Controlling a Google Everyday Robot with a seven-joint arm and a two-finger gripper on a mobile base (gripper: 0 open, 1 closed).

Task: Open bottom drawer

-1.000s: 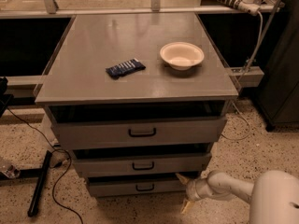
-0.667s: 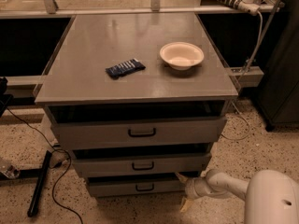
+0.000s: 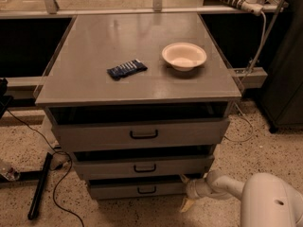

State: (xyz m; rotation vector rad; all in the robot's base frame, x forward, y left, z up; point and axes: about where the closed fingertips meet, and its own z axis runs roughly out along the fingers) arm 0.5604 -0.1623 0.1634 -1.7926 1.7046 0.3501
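Observation:
The bottom drawer is the lowest and narrowest of three grey drawers, with a small black bar handle at its centre. It stands slightly pulled out, with a dark gap above its front. My gripper is at the drawer's right end, low near the floor, on a white arm that comes in from the lower right. One pale fingertip points down just below the drawer's right corner.
Two wider grey drawers sit above, both slightly open. The cabinet top holds a dark blue packet and a white bowl. Black cables and a black bar lie on the speckled floor at left.
The arm has crept slightly left toward the bottom drawer's right end. The drawers look unchanged.

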